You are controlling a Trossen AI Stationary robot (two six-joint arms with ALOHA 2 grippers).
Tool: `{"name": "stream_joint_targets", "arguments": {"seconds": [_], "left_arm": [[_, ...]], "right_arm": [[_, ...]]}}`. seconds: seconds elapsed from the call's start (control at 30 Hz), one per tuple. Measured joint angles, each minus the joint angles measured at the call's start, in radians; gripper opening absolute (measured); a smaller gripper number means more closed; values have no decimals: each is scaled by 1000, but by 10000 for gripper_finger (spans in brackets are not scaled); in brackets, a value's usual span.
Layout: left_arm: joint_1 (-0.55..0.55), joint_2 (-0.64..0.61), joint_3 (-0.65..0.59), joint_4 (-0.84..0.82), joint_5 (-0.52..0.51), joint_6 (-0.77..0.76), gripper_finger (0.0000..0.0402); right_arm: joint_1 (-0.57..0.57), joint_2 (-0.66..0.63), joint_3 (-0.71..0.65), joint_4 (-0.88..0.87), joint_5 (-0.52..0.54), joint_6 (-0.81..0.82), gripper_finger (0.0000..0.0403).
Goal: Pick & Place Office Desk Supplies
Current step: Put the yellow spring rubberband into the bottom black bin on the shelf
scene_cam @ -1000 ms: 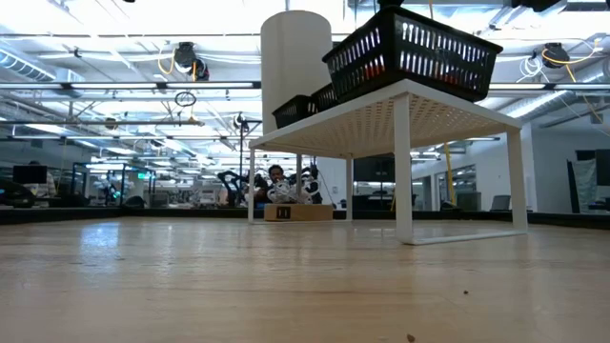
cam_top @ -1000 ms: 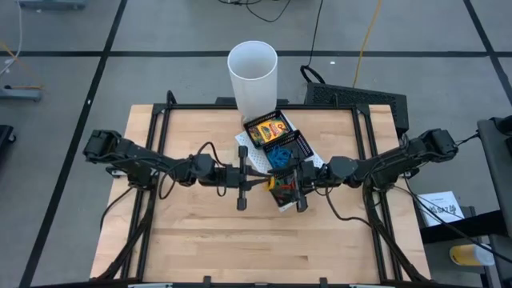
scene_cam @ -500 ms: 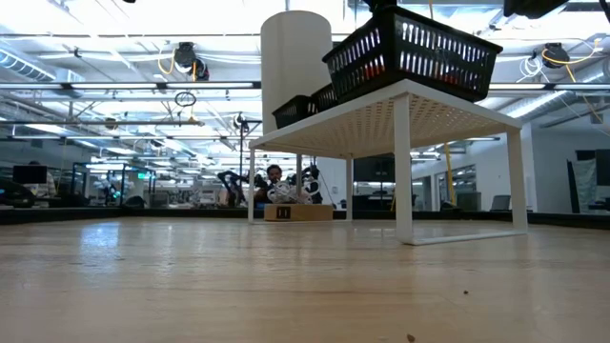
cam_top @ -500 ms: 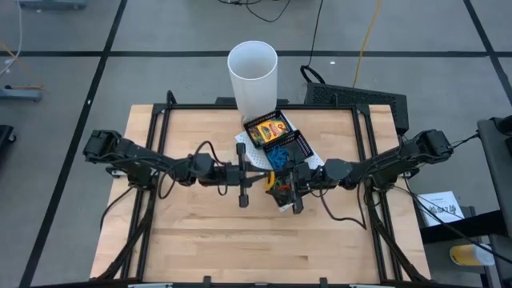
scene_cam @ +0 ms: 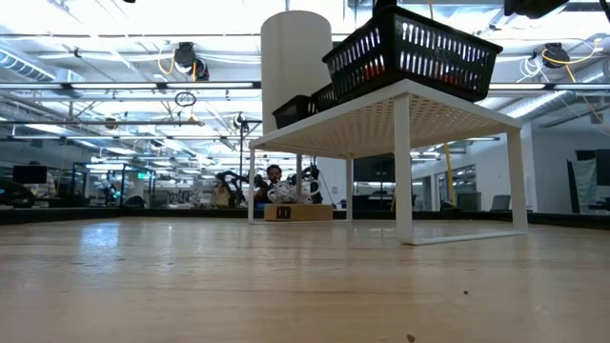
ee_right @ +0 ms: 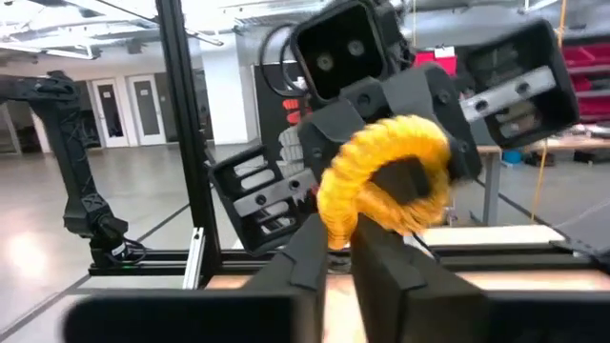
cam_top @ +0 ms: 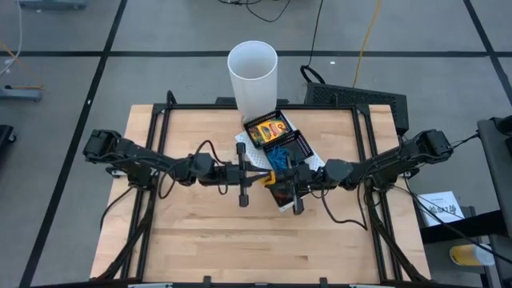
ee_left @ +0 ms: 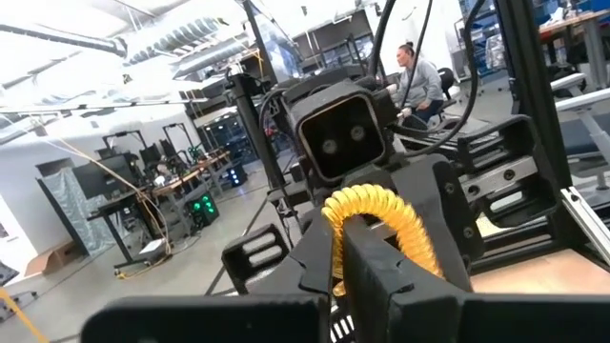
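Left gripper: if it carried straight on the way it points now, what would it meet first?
Most likely the right gripper. The left gripper points across the table, and its wrist view shows a yellow coiled band and the other arm's wrist camera directly ahead, close. Exact depth is unclear.

From above, the two dark arms reach in from either side and meet nose to nose at mid-table, the left gripper (cam_top: 244, 177) and right gripper (cam_top: 296, 183) barring the way across the centre. Just behind them the black mesh three-compartment tray (cam_top: 290, 142) sits on a white perforated stand (scene_cam: 381, 119), and the tall white cylindrical cup (cam_top: 254, 74) blocks the far edge. Bare light wooden tabletop (cam_top: 208, 240) lies open along the near side and in both near corners. Under the stand, between its thin white legs, the low view shows clear passage.
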Motion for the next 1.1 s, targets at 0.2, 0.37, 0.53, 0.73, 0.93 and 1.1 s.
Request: {"name": "stream_joint_targets", "arguments": {"seconds": [0.2,0.37,0.53,0.73,0.93,1.1], "left_arm": [[0,0,0,-3,-2,-23,9],[-2,0,0,-10,-1,-24,31],[-2,0,0,-10,0,-58,35],[-6,0,0,-11,-37,-97,38],[-53,0,0,-51,-218,-16,100],[-93,-44,0,-34,-373,-34,182]], "right_arm": [[3,0,0,15,0,-41,13],[5,0,0,15,0,-46,4],[5,0,0,14,0,-46,3],[6,0,0,13,0,-46,1],[6,0,0,9,0,-46,1],[6,-18,-1,-30,4,-71,1]]}}
